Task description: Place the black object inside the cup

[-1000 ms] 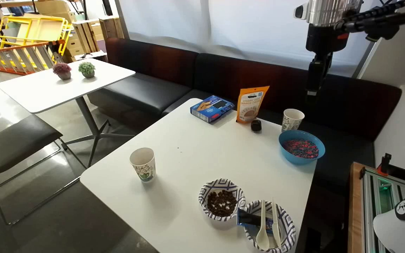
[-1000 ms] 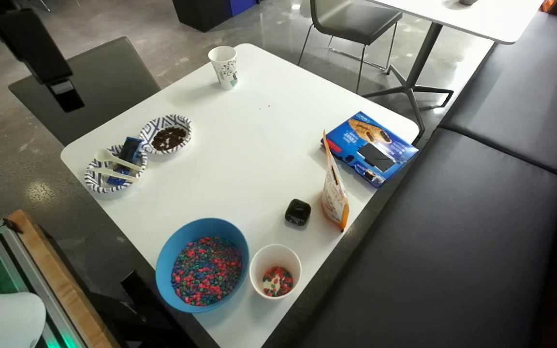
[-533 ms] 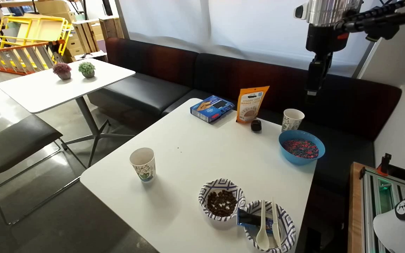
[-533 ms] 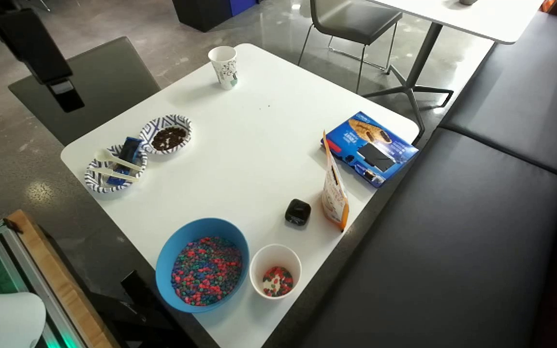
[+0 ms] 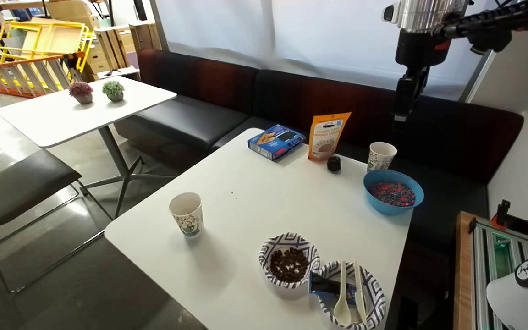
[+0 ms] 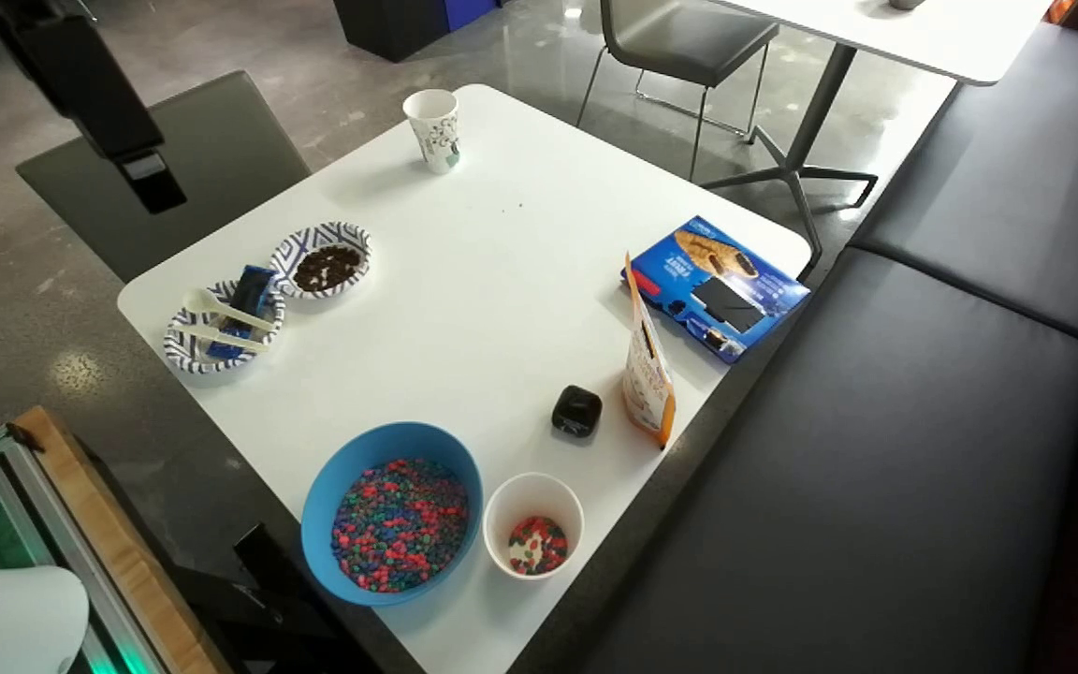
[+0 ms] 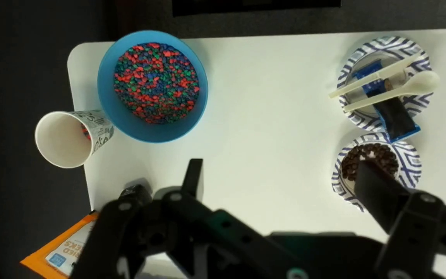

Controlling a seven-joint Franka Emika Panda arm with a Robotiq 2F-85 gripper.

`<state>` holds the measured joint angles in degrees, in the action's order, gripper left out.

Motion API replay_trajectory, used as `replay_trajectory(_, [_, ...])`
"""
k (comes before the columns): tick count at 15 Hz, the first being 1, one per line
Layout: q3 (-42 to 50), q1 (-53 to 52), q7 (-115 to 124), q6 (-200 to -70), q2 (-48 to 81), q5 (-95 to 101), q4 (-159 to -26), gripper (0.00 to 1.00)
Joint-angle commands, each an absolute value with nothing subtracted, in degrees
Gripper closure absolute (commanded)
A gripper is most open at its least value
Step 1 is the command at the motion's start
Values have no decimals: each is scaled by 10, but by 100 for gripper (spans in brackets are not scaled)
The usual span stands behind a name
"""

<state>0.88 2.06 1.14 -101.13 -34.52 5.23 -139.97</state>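
Note:
The black object is a small dark lump on the white table, in front of an orange pouch. It also shows in an exterior view and, partly hidden by my gripper, in the wrist view. The cup is a white paper cup with a greenish print, upright near a table corner. It also shows in an exterior view and is out of the wrist view. My gripper hangs high above the table, its fingers wide apart with nothing between them. It also shows in both exterior views.
A blue bowl of coloured bits stands beside another paper cup with some bits inside. The orange pouch stands upright close to the black object. A blue box lies behind it. Two patterned bowls sit near another edge.
My gripper has shifted a little sideways in the last half second, still high up. The black object, the cup and the other things have not moved.

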Motion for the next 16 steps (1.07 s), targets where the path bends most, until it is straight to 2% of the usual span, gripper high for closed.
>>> replay_trajectory(1, [49,40,3,-1090,-315,42,-1410,0])
replay_trajectory(8, [87,91,59,-1355,-196,22,-1446,0])
replay_trajectory(16, [93,99,92,-1452,1,11,-1390,0])
